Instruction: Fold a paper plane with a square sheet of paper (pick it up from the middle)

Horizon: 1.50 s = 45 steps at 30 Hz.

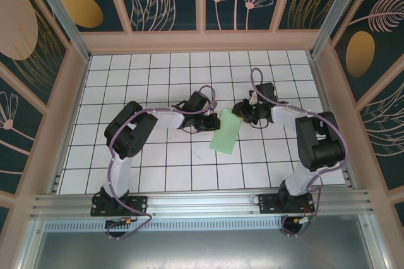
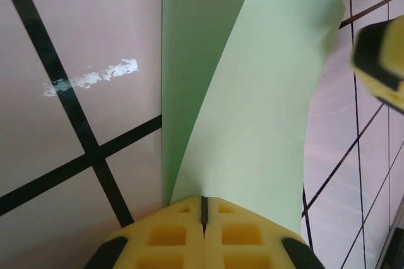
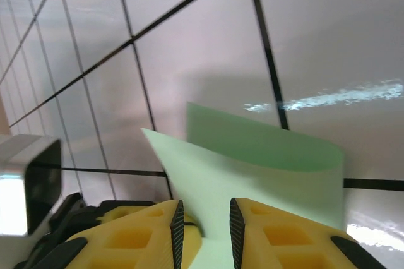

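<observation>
The square sheet of paper (image 1: 226, 132) is pale green and bent over on itself in a loose curl, held up off the tiles at the table's middle. My left gripper (image 1: 213, 118) is shut on its edge; in the left wrist view the sheet (image 2: 252, 105) rises straight out of the closed yellow jaws (image 2: 203, 209). My right gripper (image 1: 239, 113) meets the sheet from the other side. Its jaws (image 3: 206, 225) stand apart, with the sheet (image 3: 265, 155) lying beyond their tips. One right finger (image 2: 382, 60) shows beside the sheet's far corner. No paper plane is in view.
The floor is white grid tiles (image 1: 158, 168) with dark lines, bounded by wooden walls (image 1: 202, 40) at the back and both sides. Both arms bend inward from their bases (image 1: 117, 204) on the metal rail at the near edge.
</observation>
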Each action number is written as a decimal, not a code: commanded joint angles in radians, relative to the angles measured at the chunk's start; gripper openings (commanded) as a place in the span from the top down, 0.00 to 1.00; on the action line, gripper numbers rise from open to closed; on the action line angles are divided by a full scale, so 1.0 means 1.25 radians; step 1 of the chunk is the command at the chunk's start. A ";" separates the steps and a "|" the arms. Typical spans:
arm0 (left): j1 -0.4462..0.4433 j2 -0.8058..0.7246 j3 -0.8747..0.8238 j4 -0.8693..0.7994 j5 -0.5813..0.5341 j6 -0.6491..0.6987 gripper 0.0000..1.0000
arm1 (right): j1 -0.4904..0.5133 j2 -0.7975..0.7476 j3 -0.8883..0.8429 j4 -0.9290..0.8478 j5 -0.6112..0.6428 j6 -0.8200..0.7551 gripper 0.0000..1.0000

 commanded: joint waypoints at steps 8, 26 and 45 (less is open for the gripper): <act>-0.004 0.047 -0.016 -0.091 -0.050 0.024 1.00 | -0.016 0.078 -0.041 0.012 0.037 -0.025 0.70; -0.005 0.048 -0.010 -0.092 -0.049 0.028 1.00 | -0.037 0.017 0.018 -0.021 0.001 -0.044 0.69; -0.005 0.042 -0.019 -0.095 -0.054 0.027 1.00 | -0.066 0.007 0.036 -0.045 -0.011 -0.052 0.69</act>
